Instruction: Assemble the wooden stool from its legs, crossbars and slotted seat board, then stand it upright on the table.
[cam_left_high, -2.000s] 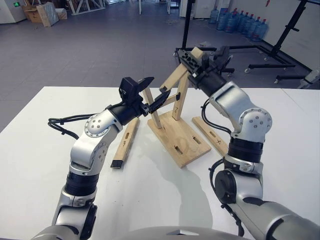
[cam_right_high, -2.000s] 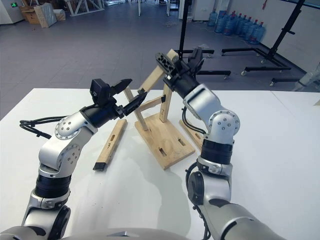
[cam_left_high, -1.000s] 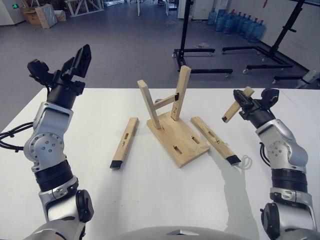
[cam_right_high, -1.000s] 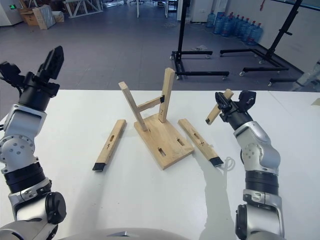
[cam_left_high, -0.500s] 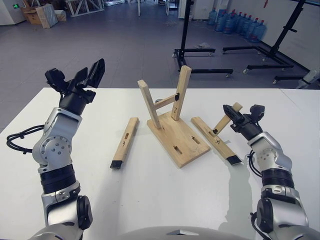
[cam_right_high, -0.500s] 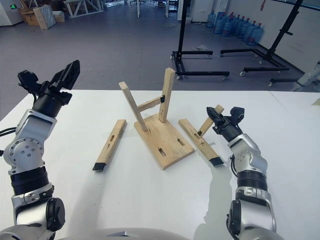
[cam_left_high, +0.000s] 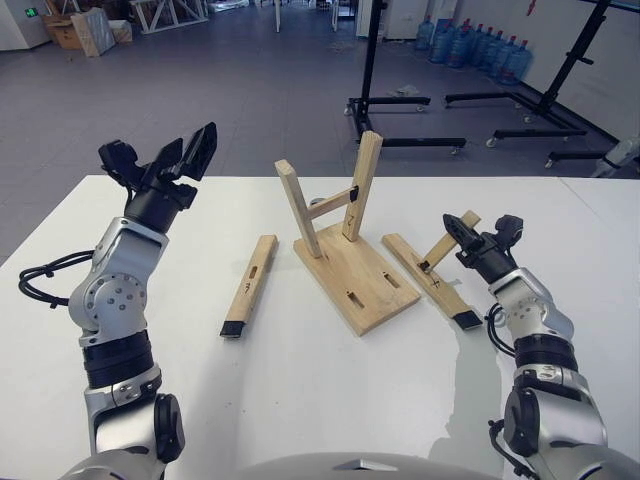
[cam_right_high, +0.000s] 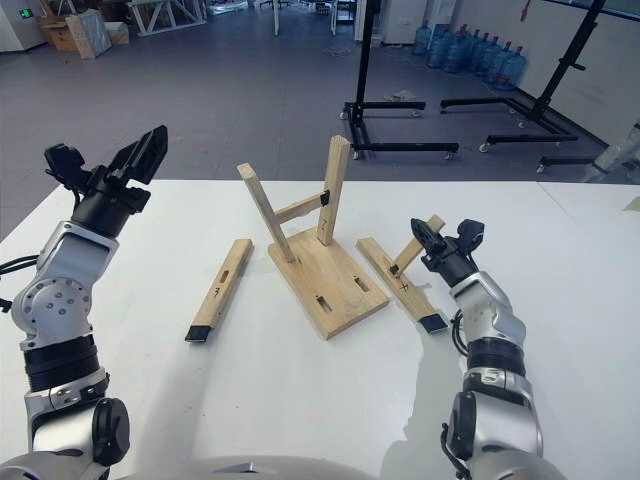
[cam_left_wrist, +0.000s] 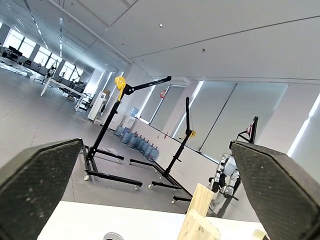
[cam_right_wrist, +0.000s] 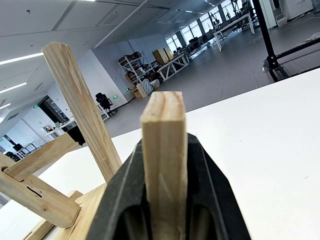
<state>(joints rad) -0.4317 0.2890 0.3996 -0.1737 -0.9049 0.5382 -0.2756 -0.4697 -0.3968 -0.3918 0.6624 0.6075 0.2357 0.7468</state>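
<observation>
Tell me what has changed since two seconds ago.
Both arms drew back from the seat board. The left hand, open, went up and left. The right hand carried its crossbar down to the right, by the right loose leg. The board, its standing legs, that leg and the left loose leg stayed put.

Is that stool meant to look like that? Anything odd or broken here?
Nothing looks broken; it is just half built. The seat board lies flat with two fitted legs sticking up, linked by a crossbar. Two loose legs lie on the table either side, and the right gripper holds a second crossbar.
</observation>
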